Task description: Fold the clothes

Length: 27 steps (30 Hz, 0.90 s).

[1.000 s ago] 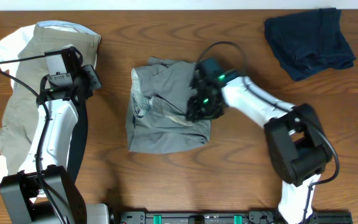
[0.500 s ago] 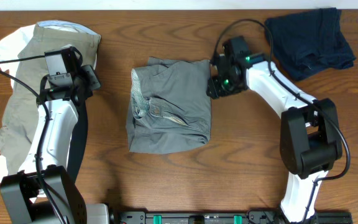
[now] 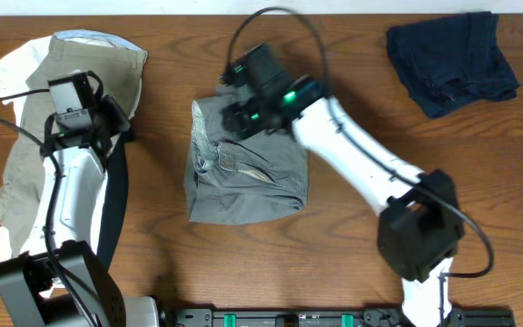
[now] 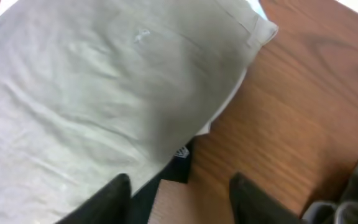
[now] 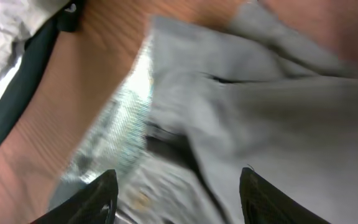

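Desk: brown wood grain, carrying 3 groups of clothes.
Dark grey shorts: at the centre of the desk, folded into a rough square, lying flat.
Waistband lining: pale and speckled, showing along the left edge of the grey shorts.
Back pocket: a slanted welt slit on the upper face of the fold.
Khaki-olive shorts: at the left edge of the desk, spread lengthwise on top of a pile, reaching toward the far left corner.
White piece: under the khaki shorts, its rim showing round their far left side.
Dark piece: a narrow strip showing along the right side of the pile, beneath the other 2.
Navy garment: crumpled at the far right corner, well apart from the rest.
Left gripper: fingers parted and released, gripping nothing, above the right edge of the khaki shorts.
Right gripper: fingers partly open, released, above the far left part of the grey shorts near the waistband; the wrist view is blurred.
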Motion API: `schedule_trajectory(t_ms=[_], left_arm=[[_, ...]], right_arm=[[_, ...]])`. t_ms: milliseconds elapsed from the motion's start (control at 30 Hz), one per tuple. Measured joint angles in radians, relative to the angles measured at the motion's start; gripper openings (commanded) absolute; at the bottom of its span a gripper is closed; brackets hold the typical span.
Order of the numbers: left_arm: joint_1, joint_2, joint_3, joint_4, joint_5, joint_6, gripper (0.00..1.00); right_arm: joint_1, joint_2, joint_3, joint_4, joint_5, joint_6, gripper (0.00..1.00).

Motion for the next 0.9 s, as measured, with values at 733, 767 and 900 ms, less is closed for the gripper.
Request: schedule_trajectory(t_ms=[733,767,900], left_arm=[[0.044,0.0,0.0,-0.038,0.0,-0.037,0.7],[0.044,0.0,0.0,-0.038,0.0,-0.037,0.7],[0.044,0.0,0.0,-0.045,0.0,-0.037,0.7]], right_arm=[[0.075,0.215,0.026,-0.281,0.058,0.02,0.68],[0.055,0.215,0.026,-0.285,0.071,-0.005,0.69],[-0.02,0.217,0.026,-0.228,0.186,-0.103,0.74]])
